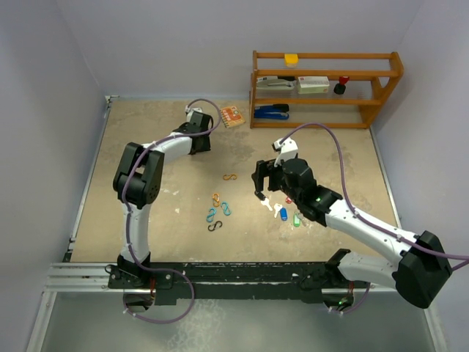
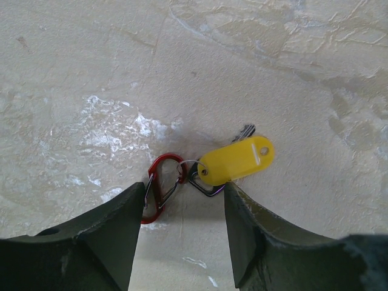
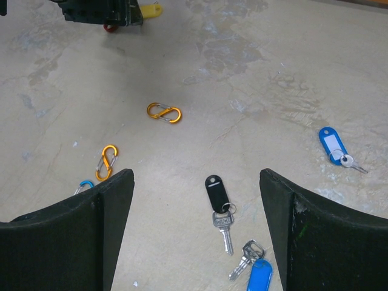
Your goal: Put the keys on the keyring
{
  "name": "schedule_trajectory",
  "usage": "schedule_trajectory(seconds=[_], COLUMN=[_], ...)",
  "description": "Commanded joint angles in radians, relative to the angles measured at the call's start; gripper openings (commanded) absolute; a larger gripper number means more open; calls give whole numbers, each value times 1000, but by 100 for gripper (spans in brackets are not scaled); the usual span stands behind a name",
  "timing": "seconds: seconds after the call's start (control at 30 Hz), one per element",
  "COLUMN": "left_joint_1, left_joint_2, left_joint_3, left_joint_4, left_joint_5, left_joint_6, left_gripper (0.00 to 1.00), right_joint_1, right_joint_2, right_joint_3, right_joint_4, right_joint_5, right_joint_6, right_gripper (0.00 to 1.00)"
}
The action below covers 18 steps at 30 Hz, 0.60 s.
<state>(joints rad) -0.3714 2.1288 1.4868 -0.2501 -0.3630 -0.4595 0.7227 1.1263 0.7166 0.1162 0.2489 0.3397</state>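
Beige tabletop point(image 1: 183, 235): scuffed, everything's just lying flat on it.
Left gripper point(image 2: 185, 193): at the back left part of the table, jaws apart, nothing pinched.
Red clip point(image 2: 159, 189): sitting right at the left gripper's left finger.
Yellow-tag key point(image 2: 236, 160): just ahead of that gripper, its ring touching the red clip. Can't tell if they're actually hooked together.
Orange clips point(image 3: 163, 113): two loose ones mid-table, near each other.
Blue clip point(image 3: 85, 185): peeking out beside the right gripper's left finger.
Right gripper point(image 3: 195, 176): hanging over the key pile, jaws spread wide, empty.
Black-tag key point(image 3: 217, 189): pretty much under the gap between those fingers.
Blue-tag key point(image 3: 332, 144): off to the right, well apart from the black one.
Second blue tag point(image 3: 259, 276): nearer in, touching another key.
Wooden shelf point(image 1: 322, 88): back right corner, odds and ends on it.
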Motion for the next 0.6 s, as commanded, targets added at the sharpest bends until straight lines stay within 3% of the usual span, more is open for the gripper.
schedule_trajectory(seconds=[0.0,0.33,0.57], left_joint_1=[-18,-116,-147], left_joint_2=[11,-62,-15], left_joint_3=[32,-25,29], left_joint_4=[-40,46,-2], left_joint_5=[-36,-306,-394], left_joint_6=[19,88,114], left_gripper=[53,53,53], right_joint_1=[0,0,0], right_joint_2=[2,9,3], right_joint_3=[2,8,4], right_joint_4=[42,42,39], right_joint_5=[9,6,10], right_joint_6=[12,11,11], right_gripper=[87,87,87])
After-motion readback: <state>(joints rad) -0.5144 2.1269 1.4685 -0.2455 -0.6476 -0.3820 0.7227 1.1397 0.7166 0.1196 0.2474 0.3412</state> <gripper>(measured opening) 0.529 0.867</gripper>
